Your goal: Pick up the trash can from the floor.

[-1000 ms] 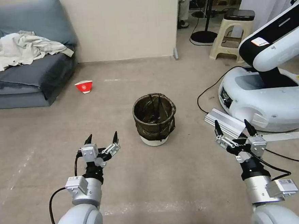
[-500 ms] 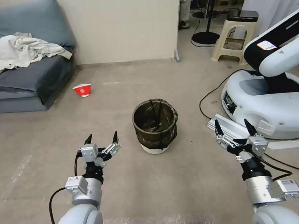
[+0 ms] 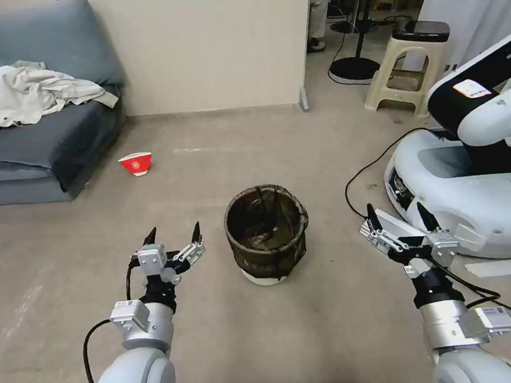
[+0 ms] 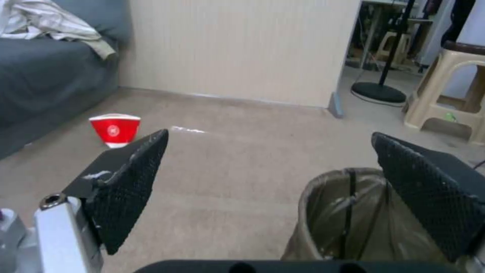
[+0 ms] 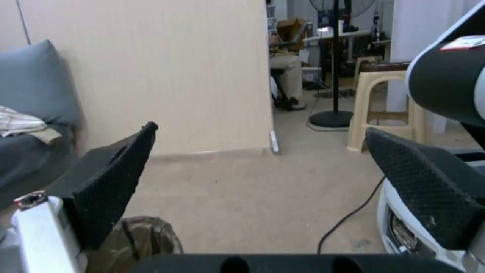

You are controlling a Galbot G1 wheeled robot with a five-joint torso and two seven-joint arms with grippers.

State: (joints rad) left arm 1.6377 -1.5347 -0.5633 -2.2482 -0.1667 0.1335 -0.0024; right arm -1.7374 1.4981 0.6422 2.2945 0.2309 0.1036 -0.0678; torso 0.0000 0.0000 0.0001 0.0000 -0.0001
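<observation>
Beige-grey floor point(image 3: 323, 152) bare around upright lined trash can point(image 3: 266, 233), flanked by wide-spread, empty left gripper point(image 3: 173, 237) and right gripper point(image 3: 398, 217); advised squaring up before gripping rim.

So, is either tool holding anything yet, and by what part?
Nothing is held. Left tool and right tool are both open, flanking the bin, which stands on the floor untouched.

No lettering can be read — the red paper cup point(image 4: 114, 130), beyond the left gripper's point(image 4: 268, 167) spread jaws, bears a white round emblem, and the neighbouring robot's arm point(image 3: 482, 102) carries a white sticker, both illegible.
</observation>
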